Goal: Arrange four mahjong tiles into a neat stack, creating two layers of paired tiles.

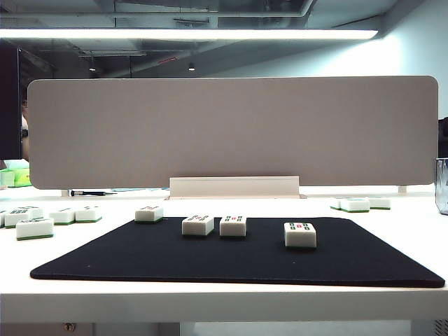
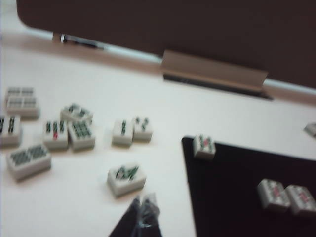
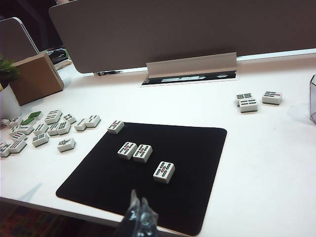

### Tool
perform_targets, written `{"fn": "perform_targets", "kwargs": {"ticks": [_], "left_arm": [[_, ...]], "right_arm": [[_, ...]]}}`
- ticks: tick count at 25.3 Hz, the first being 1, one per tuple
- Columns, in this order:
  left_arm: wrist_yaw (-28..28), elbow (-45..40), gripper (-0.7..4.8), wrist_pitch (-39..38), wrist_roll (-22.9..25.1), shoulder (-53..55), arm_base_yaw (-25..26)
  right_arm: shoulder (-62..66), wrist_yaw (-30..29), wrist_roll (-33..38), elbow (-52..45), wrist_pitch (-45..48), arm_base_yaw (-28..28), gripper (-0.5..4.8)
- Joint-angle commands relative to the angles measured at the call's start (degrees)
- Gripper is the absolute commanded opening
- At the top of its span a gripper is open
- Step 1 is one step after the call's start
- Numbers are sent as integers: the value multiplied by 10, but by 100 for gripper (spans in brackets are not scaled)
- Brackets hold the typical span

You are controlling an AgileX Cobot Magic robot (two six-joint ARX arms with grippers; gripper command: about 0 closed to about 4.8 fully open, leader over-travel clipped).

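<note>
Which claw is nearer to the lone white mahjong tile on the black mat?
Right. The right claw, shut, is held high, short of the mat's near edge; the left claw, shut, is beyond the mat's side.

Looks like an office or lab bench to me. I see a white desk (image 1: 224, 301) w/ a grey divider panel (image 1: 231, 129) along its far edge, exposed ducts and a strip light (image 1: 189, 33) overhead. A cardboard box (image 3: 35, 76) and potted plant (image 3: 7, 74) sit at the desk's side, a pen (image 1: 89, 192) near the panel, black mat (image 1: 238, 262) in front.
</note>
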Motion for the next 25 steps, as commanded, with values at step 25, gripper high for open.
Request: {"fn": "perform_targets", "kwargs": {"ticks": [25], "left_arm": [[163, 388, -6, 6, 5, 446, -1]], "right_arm": [[-7, -3, -2, 1, 3, 1, -1]]}}
